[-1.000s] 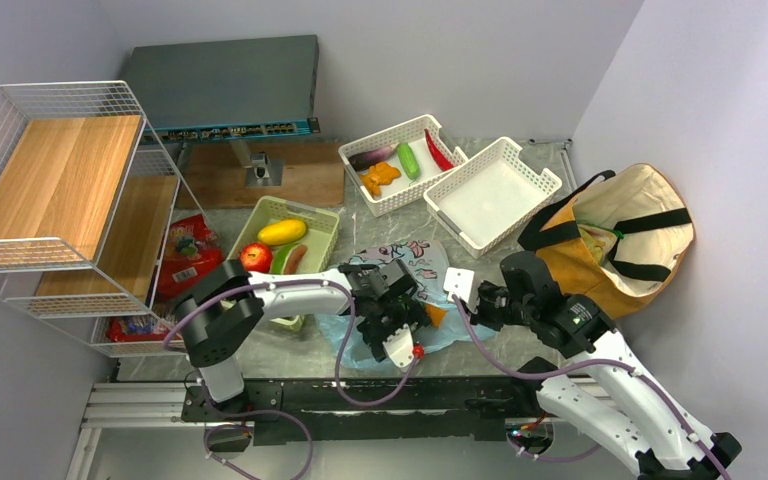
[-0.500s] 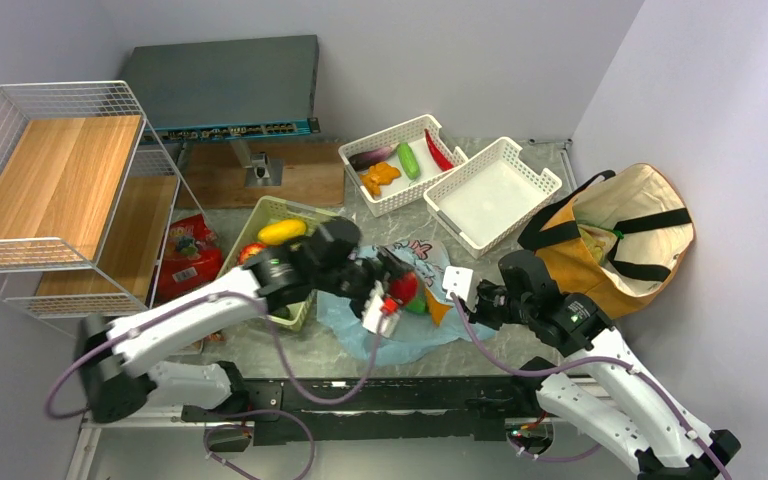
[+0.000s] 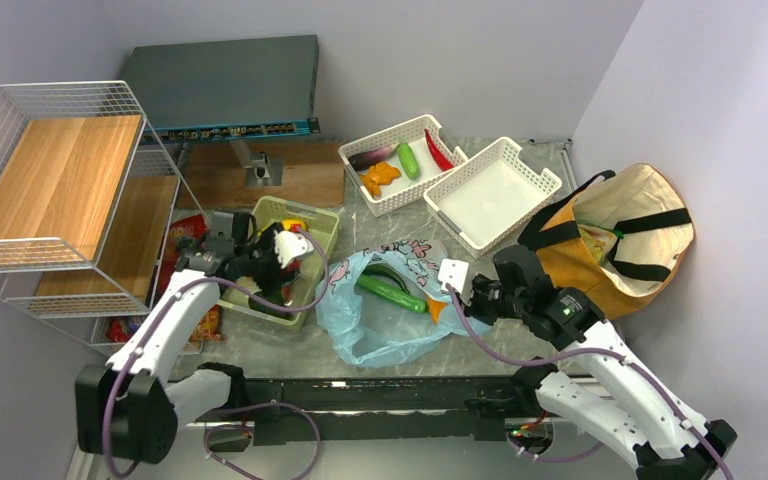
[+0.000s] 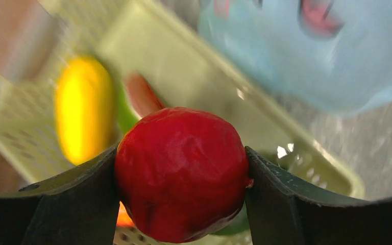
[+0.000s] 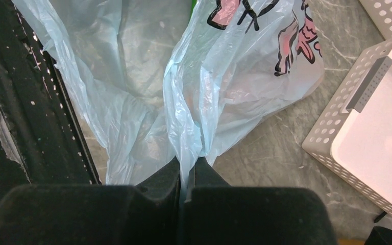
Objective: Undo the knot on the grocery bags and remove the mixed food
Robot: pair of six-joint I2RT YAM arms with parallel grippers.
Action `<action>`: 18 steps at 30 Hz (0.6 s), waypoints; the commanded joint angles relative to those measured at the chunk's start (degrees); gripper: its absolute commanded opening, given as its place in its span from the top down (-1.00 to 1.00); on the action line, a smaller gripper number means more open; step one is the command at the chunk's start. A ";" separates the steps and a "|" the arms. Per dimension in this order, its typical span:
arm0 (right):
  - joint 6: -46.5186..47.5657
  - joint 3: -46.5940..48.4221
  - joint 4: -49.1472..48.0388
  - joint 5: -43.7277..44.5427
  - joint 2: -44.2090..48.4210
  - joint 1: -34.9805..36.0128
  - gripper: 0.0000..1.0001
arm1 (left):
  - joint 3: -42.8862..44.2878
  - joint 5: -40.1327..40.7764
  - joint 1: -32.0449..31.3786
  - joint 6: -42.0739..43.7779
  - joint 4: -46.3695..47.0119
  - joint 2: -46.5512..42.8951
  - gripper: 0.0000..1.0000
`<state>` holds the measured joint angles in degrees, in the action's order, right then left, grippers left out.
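- Left pincer (image 4: 181, 163), wide around the apple (image 4: 181, 184), hangs over the green basket (image 3: 322, 240): lower before releasing, clear of the mango (image 4: 84, 109).
- Right pincer (image 5: 186, 176) pinches the blue bag's (image 5: 132, 102) edge on the tabletop (image 5: 265, 148); hold it taut.

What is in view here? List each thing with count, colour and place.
plastic bag: one, light blue, table centre
cucumber: one, green, inside the bag
tote: one, mustard-brown, far right
green basket: one, pale green, left of bag
mango: one, yellow, in green basket
apple: one, red, held above green basket
empty basket: one, white, back right
vegetable basket: one, white, back centre
wire rack: one, white, far left
left gripper: one, black, shut on apple
right gripper: one, black, pinching bag's edge
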<state>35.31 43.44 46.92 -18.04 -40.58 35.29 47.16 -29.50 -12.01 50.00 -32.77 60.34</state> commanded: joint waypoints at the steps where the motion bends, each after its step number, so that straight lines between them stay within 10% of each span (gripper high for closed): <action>1: -2.41 1.56 -3.04 -1.13 -1.63 0.20 1.00 | -4.53 4.05 6.85 5.62 -1.12 2.86 0.18; 7: -3.27 1.49 -3.85 -0.82 -2.28 0.24 1.00 | -3.41 -0.10 10.36 12.42 -6.35 7.29 -0.20; 11: -3.37 1.81 -3.94 -0.48 -2.48 0.26 1.00 | -2.48 -2.26 10.35 12.15 -8.96 5.26 -0.97; 18: -7.06 2.21 -5.42 -1.19 -3.73 0.22 1.00 | 11.28 -12.93 3.01 0.15 -7.35 -5.45 -0.99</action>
<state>31.55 43.46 45.06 -18.31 -43.64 35.31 50.22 -33.98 -2.59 57.21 -44.36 62.37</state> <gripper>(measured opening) 0.009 0.994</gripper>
